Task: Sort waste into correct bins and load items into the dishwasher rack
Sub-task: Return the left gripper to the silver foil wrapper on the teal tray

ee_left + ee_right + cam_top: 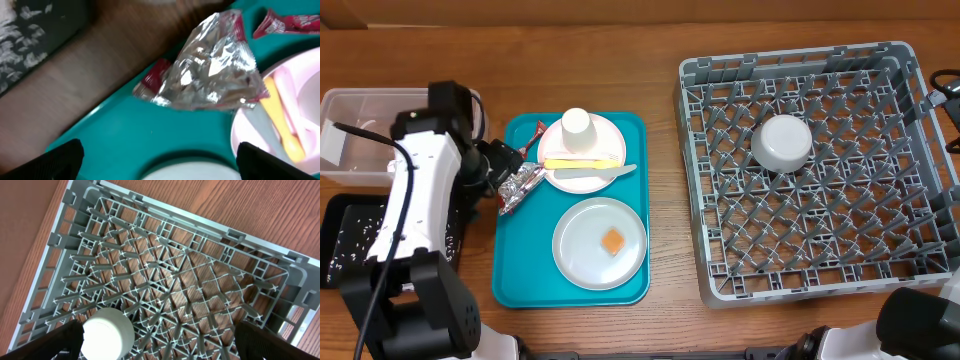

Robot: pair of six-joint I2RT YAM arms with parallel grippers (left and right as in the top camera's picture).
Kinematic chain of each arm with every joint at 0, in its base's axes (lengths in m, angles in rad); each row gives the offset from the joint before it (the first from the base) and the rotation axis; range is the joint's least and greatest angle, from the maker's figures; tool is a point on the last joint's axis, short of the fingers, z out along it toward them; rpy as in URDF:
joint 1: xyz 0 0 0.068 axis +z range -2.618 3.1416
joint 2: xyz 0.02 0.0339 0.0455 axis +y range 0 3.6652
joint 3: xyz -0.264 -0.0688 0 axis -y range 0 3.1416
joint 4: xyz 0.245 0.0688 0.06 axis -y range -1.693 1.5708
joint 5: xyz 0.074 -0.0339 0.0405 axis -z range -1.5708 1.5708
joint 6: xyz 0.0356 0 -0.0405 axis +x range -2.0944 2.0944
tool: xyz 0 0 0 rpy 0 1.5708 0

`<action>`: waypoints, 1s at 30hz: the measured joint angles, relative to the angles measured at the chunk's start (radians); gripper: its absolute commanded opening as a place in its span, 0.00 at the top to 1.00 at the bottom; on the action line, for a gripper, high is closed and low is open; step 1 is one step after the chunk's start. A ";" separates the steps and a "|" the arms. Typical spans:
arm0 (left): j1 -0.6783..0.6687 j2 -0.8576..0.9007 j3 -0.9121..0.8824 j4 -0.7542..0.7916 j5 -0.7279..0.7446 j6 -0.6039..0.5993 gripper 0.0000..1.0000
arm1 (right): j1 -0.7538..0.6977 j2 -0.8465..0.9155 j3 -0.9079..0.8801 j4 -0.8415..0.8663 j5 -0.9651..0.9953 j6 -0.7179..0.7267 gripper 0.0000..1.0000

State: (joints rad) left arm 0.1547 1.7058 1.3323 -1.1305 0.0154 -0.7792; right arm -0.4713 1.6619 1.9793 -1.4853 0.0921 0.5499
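A white bowl [781, 141] sits upturned in the large grey plastic dishwasher rack [790, 62], the only item loaded. The left gripper [160, 160], jaws spread and empty, hangs over crumpled silver foil [210, 70] at the edge of the teal tray [510, 280]. Everything else there awaits sorting.

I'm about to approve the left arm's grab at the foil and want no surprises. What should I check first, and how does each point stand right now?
1. Left gripper open and empty: ok, fingers wide apart.
2. Crumpled foil ahead of the gripper: ok, it lies on the teal tray.
3. Foil free of other waste: cannot tell, the red piece at its edge may be a separate wrapper.
4. Foil clear of the pink plate: cannot tell, its corner reaches the rim.
5. Clear tub unobstructed: cannot tell, the arm covers part of it.
6. Right gripper out of the way: ok, open above the rack.
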 measured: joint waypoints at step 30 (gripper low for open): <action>-0.011 0.016 -0.247 0.355 0.000 -0.056 0.17 | 0.000 0.000 0.000 0.000 0.000 0.000 0.00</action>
State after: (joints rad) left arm 0.1432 1.7218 1.0851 -0.7757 0.0158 -0.8356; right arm -0.4713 1.6619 1.9793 -1.4853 0.0921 0.5499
